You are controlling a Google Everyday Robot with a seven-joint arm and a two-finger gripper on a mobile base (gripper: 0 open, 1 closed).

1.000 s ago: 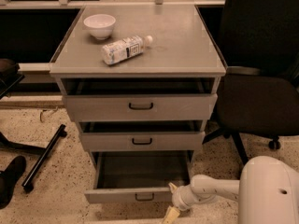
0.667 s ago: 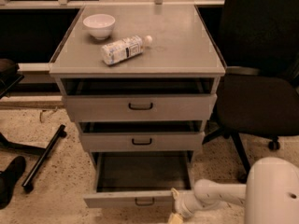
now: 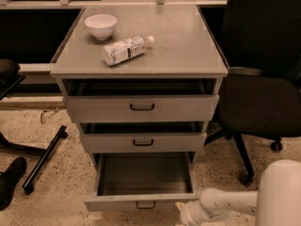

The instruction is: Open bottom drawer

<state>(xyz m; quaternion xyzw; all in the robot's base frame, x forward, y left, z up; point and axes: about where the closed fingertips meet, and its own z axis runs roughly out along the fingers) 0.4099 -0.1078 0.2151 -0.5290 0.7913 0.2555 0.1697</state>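
Camera view, single frame.

- Grey metal three-drawer cabinet (image 3: 188, 46) at centre frame, seen from the front and above.
- Bottom drawer (image 3: 117, 203), grey metal with the narrowest front and a small black loop handle (image 3: 146, 205), sits at 6 o'clock in frame. It is pulled well out of the cabinet, with the grey inside floor and side walls exposed to the camera. Its front panel lies near the lower frame edge.
- Middle grey drawer front (image 3: 142, 142) and top, widest grey drawer front (image 3: 141, 108) are stacked above it, each with a black loop handle and a dark gap over its upper edge.
- Gripper (image 3: 187, 215) is on the white arm (image 3: 235, 202), at about 5 o'clock in frame, just beside the right end of the bottom drawer's front panel. The arm enters from the white rounded robot body (image 3: 280, 197) at 4 to 5 o'clock. The gripper tip is cut by the lower frame edge; it is wide open, but I cannot tell whether it touches the panel.
- Cabinet top: small white ceramic bowl (image 3: 100, 25) upright at 11 o'clock. Clear plastic bottle with a white label (image 3: 126, 50) lies on its side just beside the bowl, cap toward 2 o'clock.
- Black padded office chair (image 3: 263, 98) at 3 o'clock, close to the cabinet's right side.
- Speckled beige floor (image 3: 61, 192). A black bar (image 3: 44, 157) lies on it at 8 o'clock.
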